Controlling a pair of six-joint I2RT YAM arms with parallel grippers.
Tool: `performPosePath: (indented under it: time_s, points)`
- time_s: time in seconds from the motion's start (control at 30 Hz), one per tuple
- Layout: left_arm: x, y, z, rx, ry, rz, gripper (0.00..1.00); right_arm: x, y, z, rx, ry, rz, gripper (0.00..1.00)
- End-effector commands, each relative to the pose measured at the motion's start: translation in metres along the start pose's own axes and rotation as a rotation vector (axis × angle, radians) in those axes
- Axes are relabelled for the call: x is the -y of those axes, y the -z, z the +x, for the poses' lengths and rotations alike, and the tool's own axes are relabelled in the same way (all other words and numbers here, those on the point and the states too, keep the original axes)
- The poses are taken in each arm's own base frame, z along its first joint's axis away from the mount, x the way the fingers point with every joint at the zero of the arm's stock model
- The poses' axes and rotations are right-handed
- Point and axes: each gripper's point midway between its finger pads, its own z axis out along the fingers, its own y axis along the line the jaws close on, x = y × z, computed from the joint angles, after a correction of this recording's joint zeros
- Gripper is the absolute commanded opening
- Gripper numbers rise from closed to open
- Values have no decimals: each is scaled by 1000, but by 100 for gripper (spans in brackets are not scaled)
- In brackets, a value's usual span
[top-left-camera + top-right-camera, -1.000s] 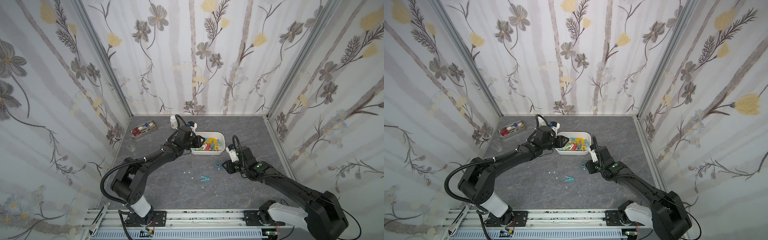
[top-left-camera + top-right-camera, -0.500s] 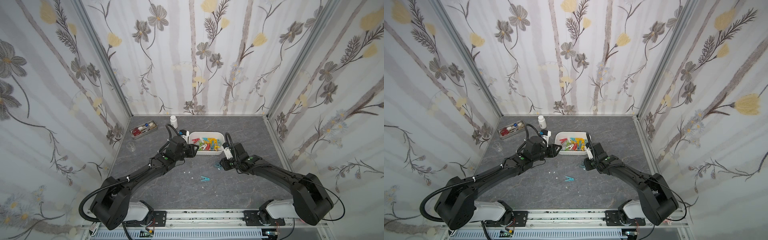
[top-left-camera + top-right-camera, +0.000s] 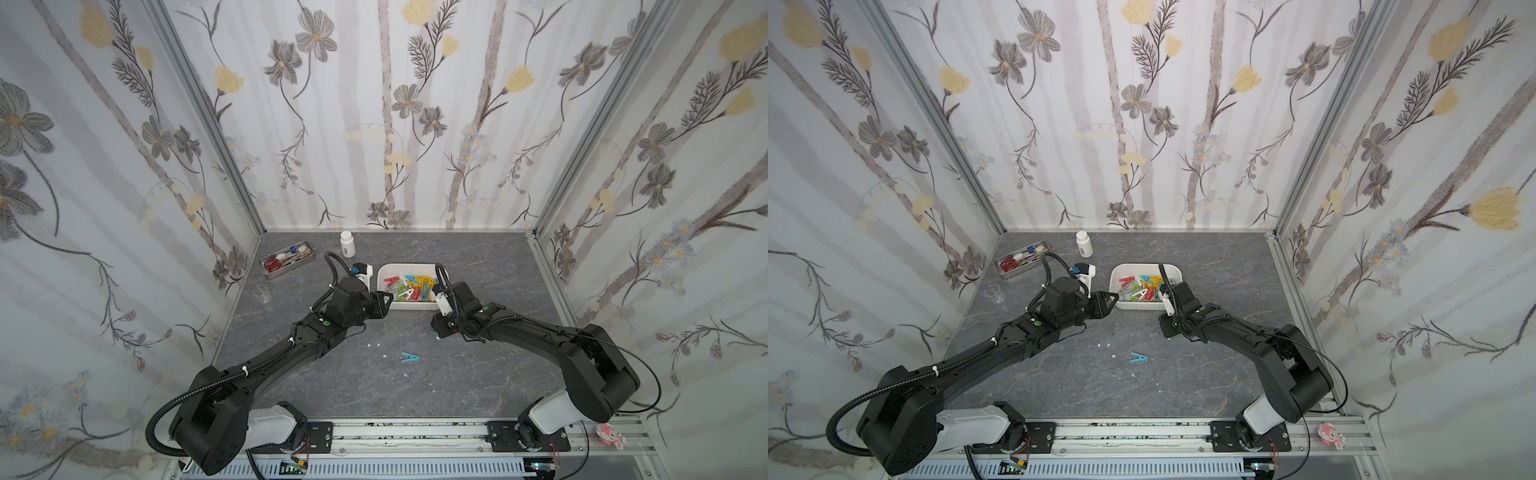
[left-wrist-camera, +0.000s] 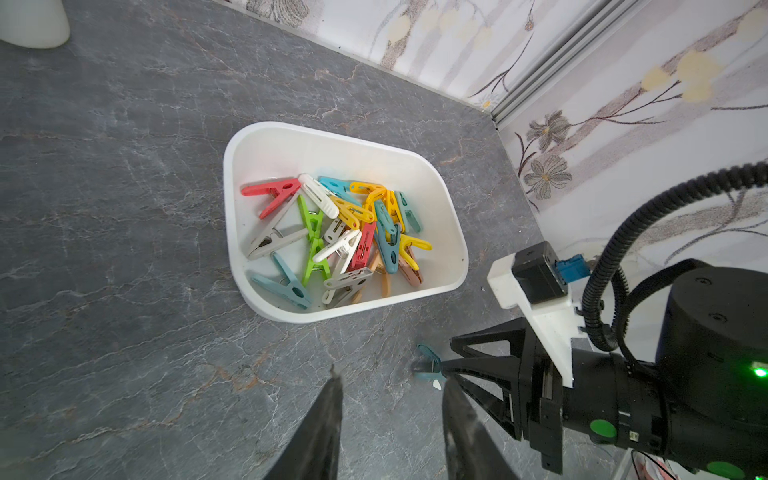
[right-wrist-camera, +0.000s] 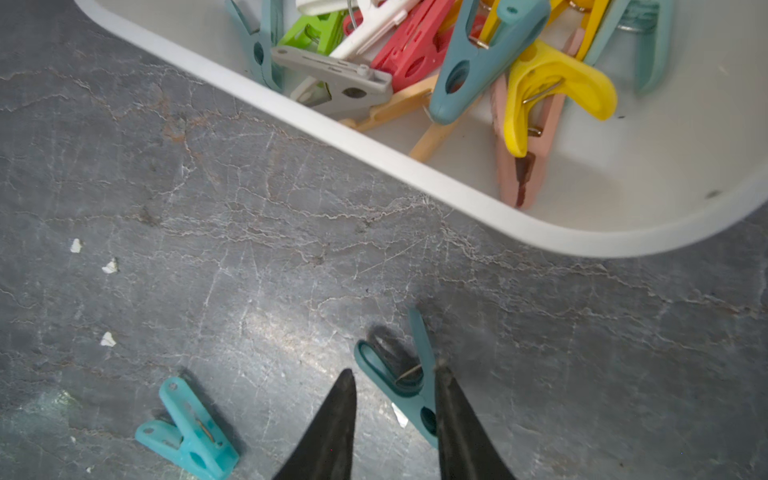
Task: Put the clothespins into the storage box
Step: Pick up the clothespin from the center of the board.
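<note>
Currently: storage box [image 4: 349,315], white, on worktop [image 4: 124,249]. Holds clothespins [image 4: 345,237], mixed colours, heaped. Metal tray [image 3: 309,252]: red scissors [image 3: 272,264] + pens, detail too small to tell. Outside box: dark teal clothespin [image 5: 409,405] below fingers of right pincer [image 5: 395,370], not yet touched, not clamped; jaws part-open. Light teal clothespin [image 5: 187,432] nearby, free. Left pincer [image 4: 390,374] part-open, empty, near box. Top views: right fingertips hidden under wrist.

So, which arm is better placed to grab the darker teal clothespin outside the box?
Right: the right gripper is just above that clothespin, jaws open. The left gripper hovers empty beside the storage box, farther away.
</note>
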Motion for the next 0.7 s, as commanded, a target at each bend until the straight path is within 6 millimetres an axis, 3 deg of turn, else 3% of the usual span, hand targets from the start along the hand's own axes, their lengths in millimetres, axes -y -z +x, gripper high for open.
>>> performPosePath:
  time_s: [0.0, 0.4, 0.67]
  points:
    - [1, 5, -6, 30, 17, -2, 39, 6, -3, -7, 12, 31, 40, 34]
    - [0, 8, -6, 36, 21, -5, 40, 12, -29, 1, -60, 51, 61, 29]
    - [-2, 9, -7, 41, 17, -16, 40, 10, -31, 9, -79, 44, 46, 26]
